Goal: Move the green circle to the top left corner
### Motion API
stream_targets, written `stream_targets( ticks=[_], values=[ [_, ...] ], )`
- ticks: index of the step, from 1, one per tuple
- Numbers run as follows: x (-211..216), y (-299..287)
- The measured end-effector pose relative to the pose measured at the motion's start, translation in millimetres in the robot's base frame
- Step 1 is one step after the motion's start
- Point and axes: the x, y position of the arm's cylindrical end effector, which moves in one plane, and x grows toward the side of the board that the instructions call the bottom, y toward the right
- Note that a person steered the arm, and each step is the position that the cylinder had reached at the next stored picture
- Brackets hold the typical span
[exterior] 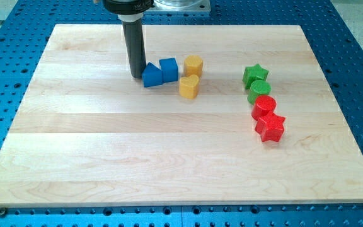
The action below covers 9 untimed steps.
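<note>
The green circle (259,92) lies at the view's right, between a green star (255,75) above it and a red circle (264,106) below it, touching both. My tip (136,75) stands far to the view's left of it, at the upper middle of the wooden board (93,157). The tip is right against the left side of a blue triangle block (151,75).
A blue square block (168,69) touches the blue triangle's right side. A yellow hexagon (193,64) and a yellow heart-like block (189,86) sit just right of it. A red star (270,127) lies below the red circle. Blue perforated table surrounds the board.
</note>
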Motion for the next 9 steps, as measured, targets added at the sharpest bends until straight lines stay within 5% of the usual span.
stream_targets(
  ticks=[1, 2, 3, 7, 9],
  values=[
    [-39.5, 6.3],
    [-102.1, 73.8],
    [-119.4, 115.5],
    [5.2, 299.0],
    [98.1, 250.4]
  ],
)
